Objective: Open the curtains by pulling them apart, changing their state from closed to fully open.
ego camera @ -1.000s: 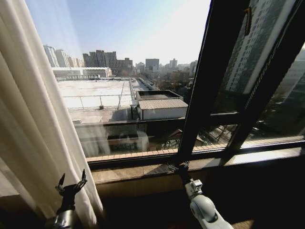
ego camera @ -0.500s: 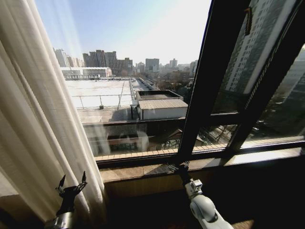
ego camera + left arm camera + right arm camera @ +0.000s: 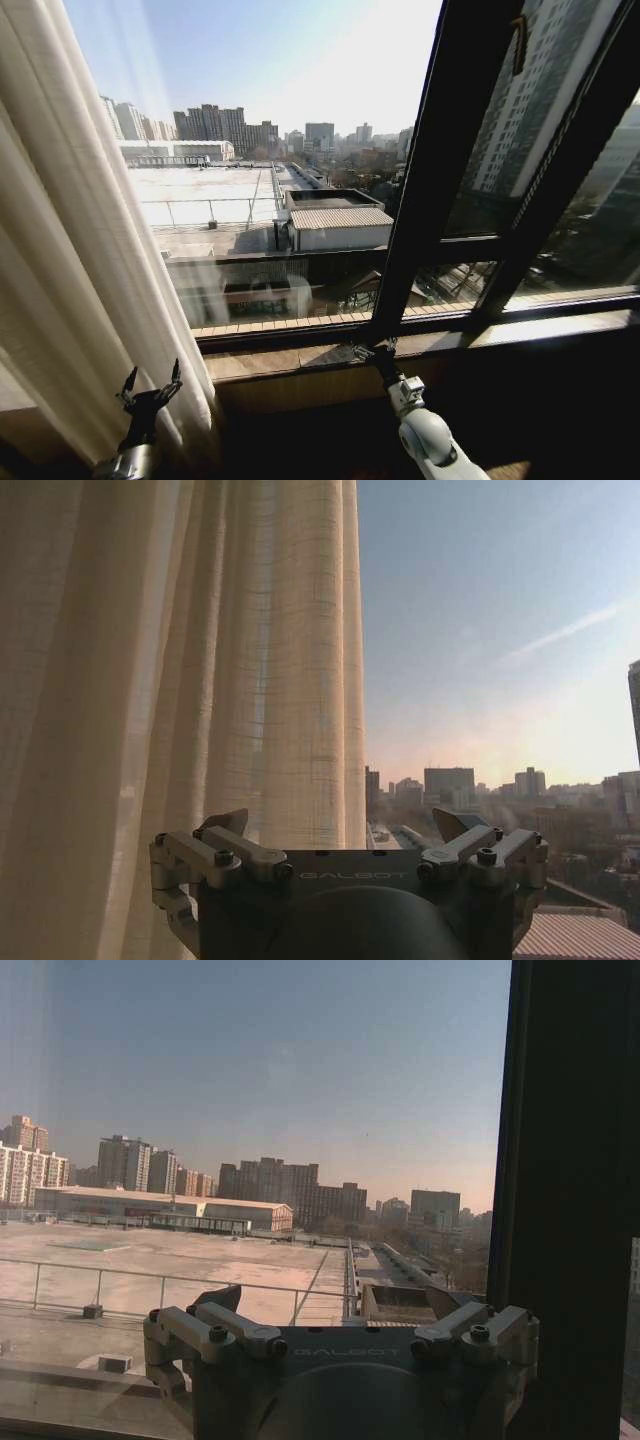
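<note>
Meanwhile the curtains (image 3: 70,260) stay bunched at the window's left edge, barely shifted from a second ago, my left gripper (image 3: 150,384) hovering beside them with jaws wide and empty, my right gripper (image 3: 371,351) at the sill (image 3: 300,360), also wide; opening looks nearly done.

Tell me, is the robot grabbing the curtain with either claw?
No. The left gripper is open, empty, in front of the sheer curtain. The right gripper is open by the window sill.

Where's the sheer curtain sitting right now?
In the head view the sheer curtain hangs bunched at the window's left edge, beside the open left gripper; the right gripper is by the dark window frame.
</note>
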